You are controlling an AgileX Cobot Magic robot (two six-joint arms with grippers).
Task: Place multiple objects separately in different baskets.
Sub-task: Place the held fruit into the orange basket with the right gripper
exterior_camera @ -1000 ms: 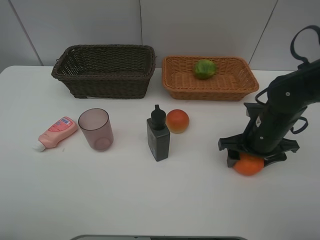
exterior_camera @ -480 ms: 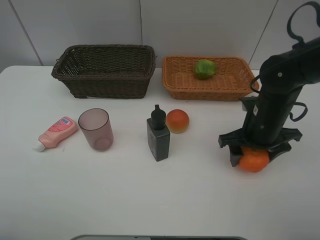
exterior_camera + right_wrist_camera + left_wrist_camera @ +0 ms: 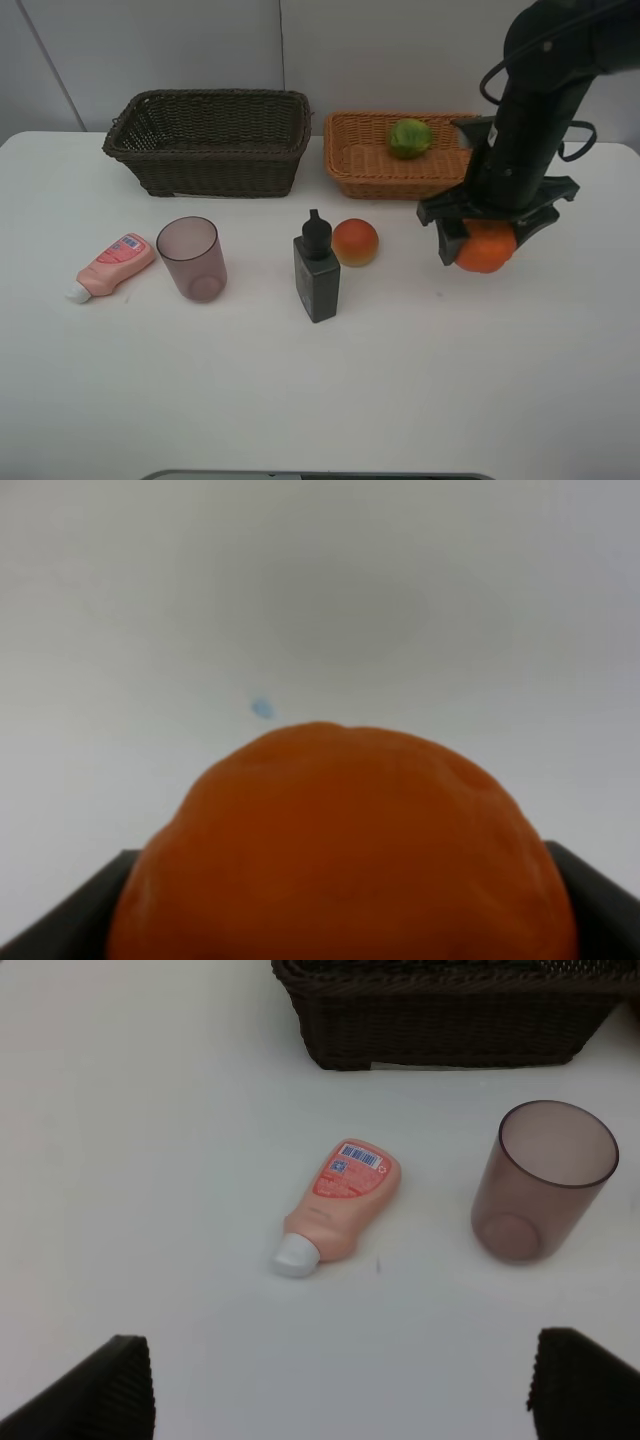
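My right gripper [image 3: 485, 240] is shut on the orange [image 3: 485, 247] and holds it above the table, just in front of the orange-tan basket [image 3: 372, 168]. The orange fills the lower middle of the right wrist view [image 3: 340, 850]. The green fruit [image 3: 410, 138] lies in that basket. The dark brown basket [image 3: 210, 140] stands at the back left. The dark pump bottle [image 3: 316, 270] and the red-orange fruit [image 3: 355, 242] stand mid-table. The mauve cup [image 3: 191, 259] and the pink tube [image 3: 112, 266] are at the left, and both show in the left wrist view: cup [image 3: 543, 1180], tube [image 3: 338, 1203]. My left gripper [image 3: 340, 1390] is open above them.
The white table [image 3: 320, 400] ends at a pale wall behind the baskets. The dark basket's wall [image 3: 450, 1030] shows in the left wrist view beyond the tube and cup. A small blue speck [image 3: 262, 708] marks the table under the orange.
My right gripper has lifted the orange off the table at the front right and carried it up and back toward the orange-tan basket. Nothing else has moved.
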